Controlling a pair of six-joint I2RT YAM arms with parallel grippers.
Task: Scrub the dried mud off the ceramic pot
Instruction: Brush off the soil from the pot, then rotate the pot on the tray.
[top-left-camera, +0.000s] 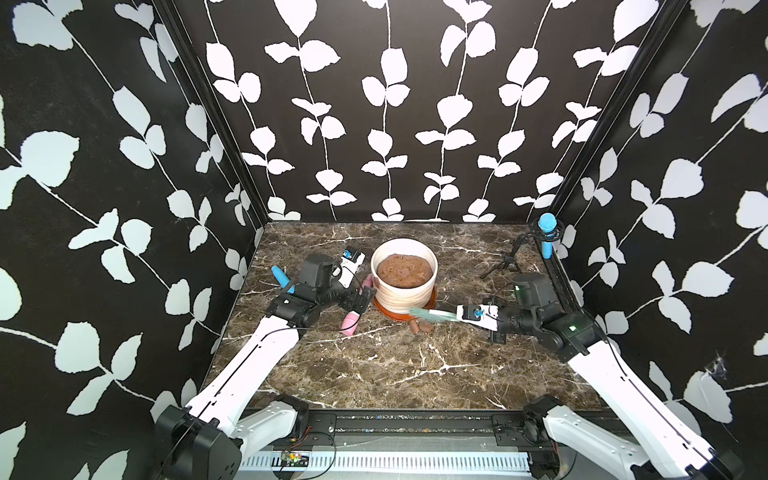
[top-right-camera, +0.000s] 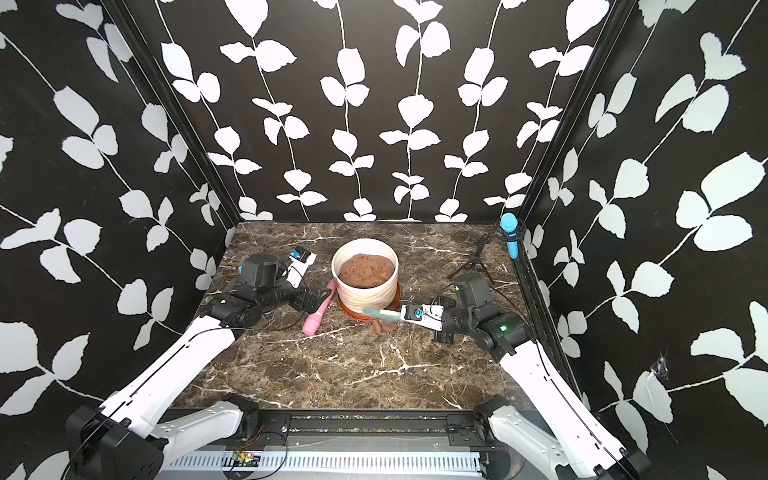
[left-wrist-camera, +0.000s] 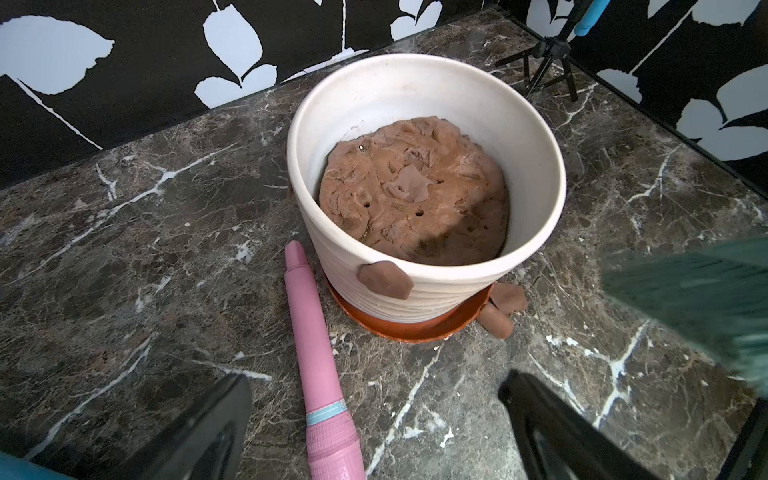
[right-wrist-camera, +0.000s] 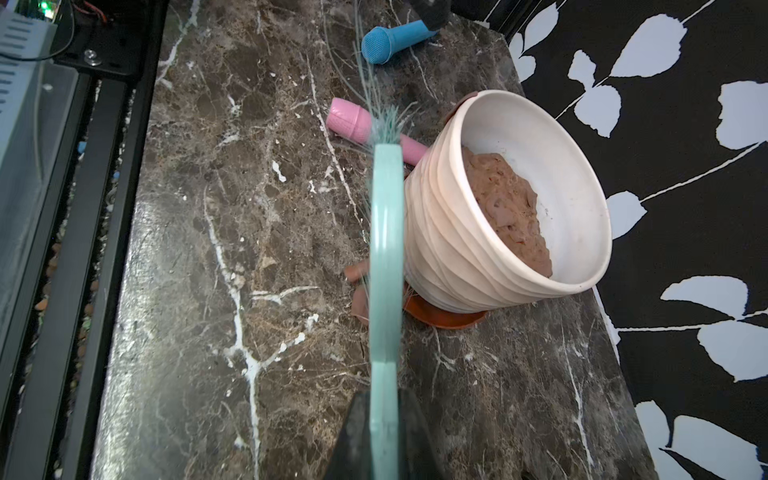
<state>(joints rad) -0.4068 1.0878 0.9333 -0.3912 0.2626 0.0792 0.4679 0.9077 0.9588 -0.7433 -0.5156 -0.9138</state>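
Pot looks heavy, hard, could crack; steady by rim. Mud sticks on wall, looks soft. Right gripper clamps brush; left gripper spread wide, holds nothing.

2 white-shelled arms, black joint housings, thin black cables, white wrist cameras, 1 green light

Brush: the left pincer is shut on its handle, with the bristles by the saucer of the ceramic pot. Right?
Wrong arm. The right pincer is shut on the brush handle, with the bristles by the saucer of the ceramic pot; the right wrist view shows it. The left pincer stands open.
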